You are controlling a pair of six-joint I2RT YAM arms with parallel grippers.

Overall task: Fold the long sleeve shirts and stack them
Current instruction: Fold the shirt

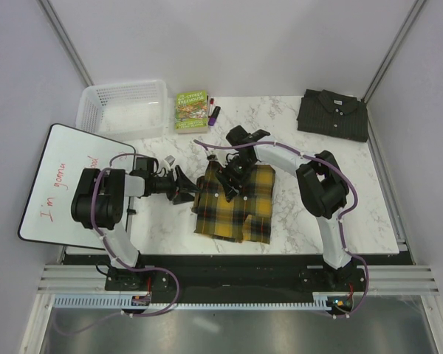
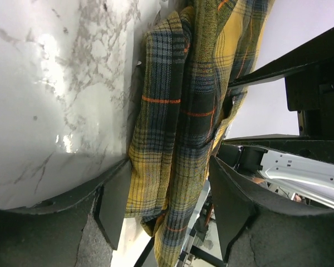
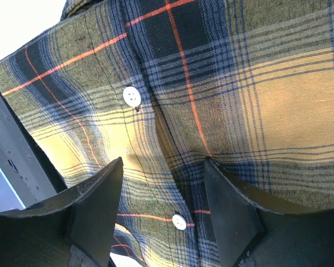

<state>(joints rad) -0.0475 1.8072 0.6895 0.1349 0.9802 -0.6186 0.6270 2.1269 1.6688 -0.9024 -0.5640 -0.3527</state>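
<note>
Yellow-and-black plaid cloth shirt (image 1: 240,214), bunched between jaws of left pincer (image 2: 168,164), hold unclear; right pincer (image 3: 163,161) open astride it. Risk: shallow pinch slips.

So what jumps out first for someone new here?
The yellow-and-black plaid shirt lies rumpled mid-table, with the left end effector at its left edge and the right end effector on top. The dark grey shirt lies folded at the table's far right corner.

Yellow-and-black plaid shirt (image 1: 234,203) with red lines, charcoal shirt (image 1: 333,114), white marbled table (image 1: 289,221)
</note>
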